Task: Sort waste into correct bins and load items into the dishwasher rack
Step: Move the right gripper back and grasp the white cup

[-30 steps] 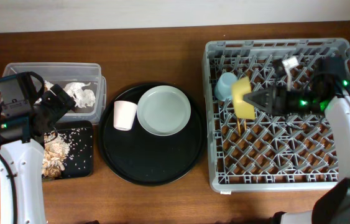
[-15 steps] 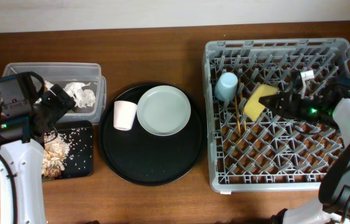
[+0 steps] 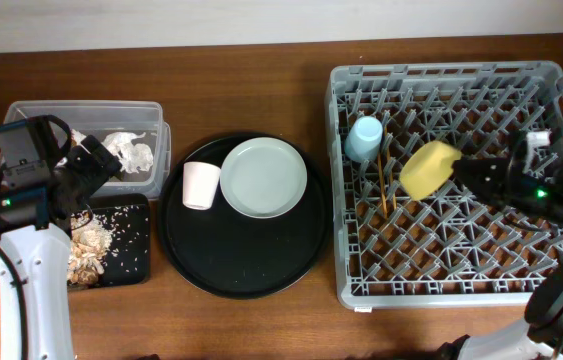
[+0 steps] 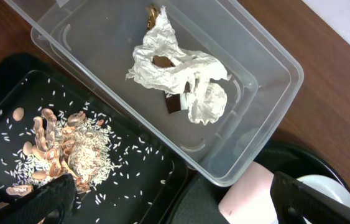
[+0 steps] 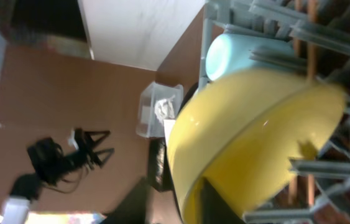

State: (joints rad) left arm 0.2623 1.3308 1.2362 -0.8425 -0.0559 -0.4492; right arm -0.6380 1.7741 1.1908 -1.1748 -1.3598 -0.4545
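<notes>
My right gripper [image 3: 459,171] is opening at the rim of the yellow bowl [image 3: 427,168], which is tilted among the pegs of the grey dishwasher rack [image 3: 451,290]. In the right wrist view, one finger is inside the bowl [image 5: 255,130] and one outside [image 5: 190,194]. A light-blue cup [image 3: 364,138] and wooden chopsticks [image 3: 385,190] are in the rack beside it. My left gripper [image 4: 178,202] is open and empty above the flat black tray [image 3: 126,255], which holds food scraps [image 4: 69,146]. White napkins [image 4: 181,74] lie in the clear tub [image 3: 81,110].
A large round black tray [image 3: 241,260] between the bins and the rack holds the small white cup [image 3: 199,185] and the pale grey-green plate [image 3: 263,178]. The white cup also shows in the left wrist view [image 4: 249,196], near the left gripper's right finger.
My right gripper has moved right with the yellow bowl, and the bowl has tipped from standing on edge to a tilted lie in the rack. The left arm has not moved.
</notes>
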